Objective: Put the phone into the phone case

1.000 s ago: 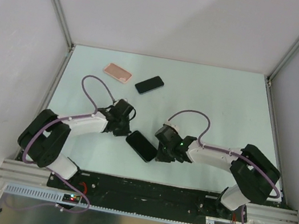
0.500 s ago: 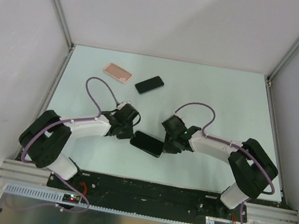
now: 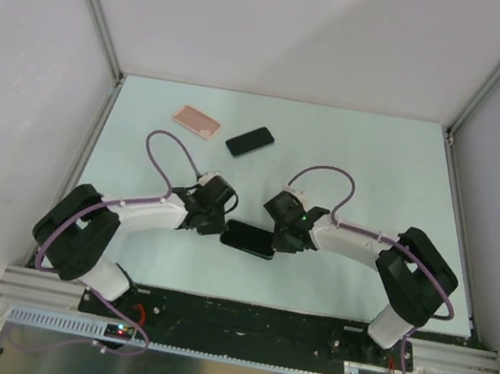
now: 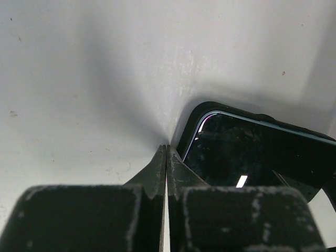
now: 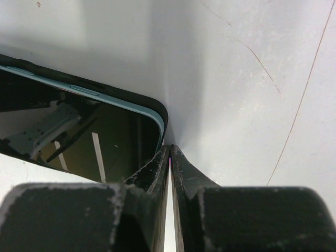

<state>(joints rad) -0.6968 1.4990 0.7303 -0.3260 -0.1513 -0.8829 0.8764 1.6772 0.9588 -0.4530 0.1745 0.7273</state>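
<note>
Farthest from the arm bases, the salmon-pink phone case lies flat at the back left of the pale worktop, apart from both arms. Just to its right, not touching it, a black slab lies at an angle. Nearer the bases, the phone lies flat with its glossy screen up and its long axis running left to right between the two arms. A dark rim and a thin pale-blue edge line show at its corners. Left pincer: fingers pressed together, gripping nothing, tips at the phone's left end beside a rounded corner. Right pincer: fingers likewise closed to a hairline seam, empty, tips at the phone's right end by its corner. Phone and salmon-pink phone case lie well apart.
</note>
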